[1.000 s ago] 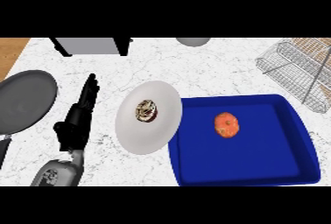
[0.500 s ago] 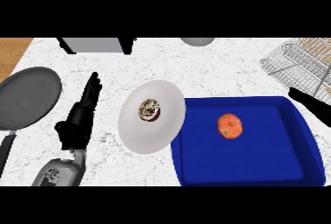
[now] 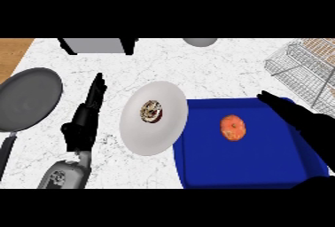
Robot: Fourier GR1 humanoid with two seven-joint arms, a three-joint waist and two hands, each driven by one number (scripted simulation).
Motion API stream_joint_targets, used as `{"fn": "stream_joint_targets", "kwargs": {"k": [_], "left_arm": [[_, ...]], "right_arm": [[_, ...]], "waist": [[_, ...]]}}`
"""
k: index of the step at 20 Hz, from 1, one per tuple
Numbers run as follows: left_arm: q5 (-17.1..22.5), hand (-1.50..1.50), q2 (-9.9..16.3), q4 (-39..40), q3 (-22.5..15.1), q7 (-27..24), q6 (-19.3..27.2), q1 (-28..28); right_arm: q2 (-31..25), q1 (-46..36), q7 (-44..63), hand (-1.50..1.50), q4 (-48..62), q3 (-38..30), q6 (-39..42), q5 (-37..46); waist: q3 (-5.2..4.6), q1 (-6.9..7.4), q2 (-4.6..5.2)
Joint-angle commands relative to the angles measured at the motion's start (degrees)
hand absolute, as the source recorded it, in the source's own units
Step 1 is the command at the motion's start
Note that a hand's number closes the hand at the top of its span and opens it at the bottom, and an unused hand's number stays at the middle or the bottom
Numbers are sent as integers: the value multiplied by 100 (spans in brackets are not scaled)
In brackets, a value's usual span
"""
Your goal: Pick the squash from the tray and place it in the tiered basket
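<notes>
The right robot hand (image 3: 297, 116), fingers straight and apart, reaches over the blue tray (image 3: 262, 170) toward the squash (image 3: 233, 127) lying inside it, the tiered basket (image 3: 307, 66) waiting beyond.

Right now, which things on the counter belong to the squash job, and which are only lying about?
For the job:
squash
blue tray
wire basket
right hand, over the tray

Lying about:
white plate with a small food item
grey pan
grey box at the far edge
left hand, resting open
</notes>
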Motion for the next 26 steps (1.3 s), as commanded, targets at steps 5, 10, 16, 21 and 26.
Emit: {"fn": "stream_joint_targets", "kwargs": {"k": [5,10,16,21,26], "left_arm": [[17,0,2,-47,258,-136,-234,214],[-188,0,-273,168,100,-288,-189,190],[-177,0,-95,-178,320,-32,-357,292],[-439,0,-411,4,156,-213,-156,334],[-470,0,-549,526,256,-282,-221,-60]], "right_arm": [[482,110,158,-150,319,-17,750,466],[805,103,490,-150,217,123,903,1099],[893,537,2,-150,225,185,1121,1814],[787,496,-1321,-150,908,40,1127,2442],[1208,134,-1037,-150,823,392,1304,3006]], "waist": [[5,-35,-5],[4,-44,-4],[6,-44,-9],[8,-39,-1],[5,-49,2]]}}
